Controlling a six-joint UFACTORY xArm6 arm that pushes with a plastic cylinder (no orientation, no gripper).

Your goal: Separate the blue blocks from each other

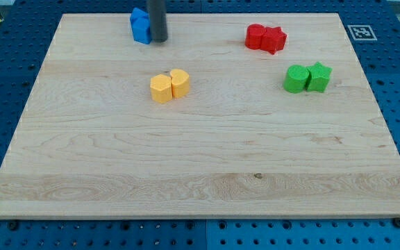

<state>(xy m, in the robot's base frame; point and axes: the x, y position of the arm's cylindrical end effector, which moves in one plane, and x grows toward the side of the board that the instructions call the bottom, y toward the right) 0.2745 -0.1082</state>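
A blue block [140, 26] sits near the view's top left of the wooden board [200, 160]. It looks like two blue pieces pressed together, but the rod hides its right side, so I cannot tell them apart. My tip [159, 39] rests on the board right against the blue block's right side.
Two yellow blocks [170, 85] touch each other left of centre. Two red blocks [265, 37] touch at the top right. Two green blocks [307, 78] touch at the right, below the red ones. A printed marker tag [360, 32] lies off the board's top right corner.
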